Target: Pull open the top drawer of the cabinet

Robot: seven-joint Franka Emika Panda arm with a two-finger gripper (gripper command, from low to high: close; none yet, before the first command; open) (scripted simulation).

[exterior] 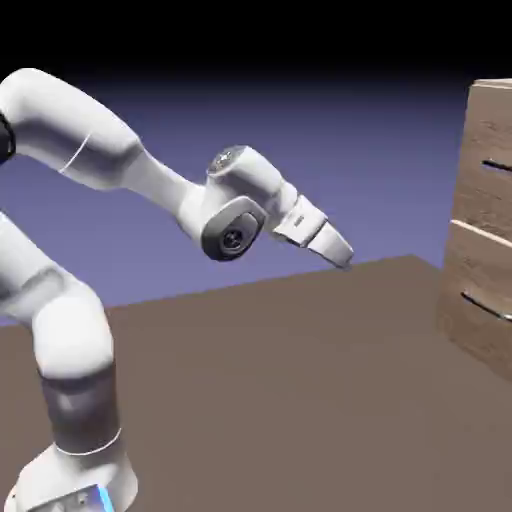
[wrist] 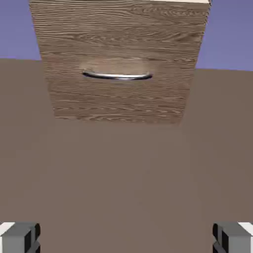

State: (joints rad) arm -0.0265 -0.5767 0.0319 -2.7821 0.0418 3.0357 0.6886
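From the exterior view there is one cabinet [exterior: 482,215], a tall brown wood-grain box at the right edge of the picture, cut off by the frame. Two drawer fronts show on it, one above the other, each with one thin bar handle. The top drawer [exterior: 492,160] is the upper of the two, and its handle [exterior: 497,166] reads as a short dark slit; the lower drawer [exterior: 478,295] has a like bar. Both fronts sit flush with the cabinet's face. There is one white arm [exterior: 90,150], rising at the lower left and bending toward the cabinet. Its one gripper [exterior: 343,256] points toward the cabinet and slightly down, well apart from it, above the table. From this side the spread of the jaws cannot be read. The table [exterior: 280,390] is a plain matte brown surface, and the cabinet stands on it. Behind is a blue-violet backdrop that darkens to black at the top.

In the hand view the cabinet fills the upper middle, with one drawer front and one curved silvery bar in sight; which drawer that is cannot be told from here. The two grey fingertips [wrist: 20,237] sit at the bottom corners, spread wide, with only bare table between them. The cabinet is well ahead of them, with table around its foot and backdrop to either side.
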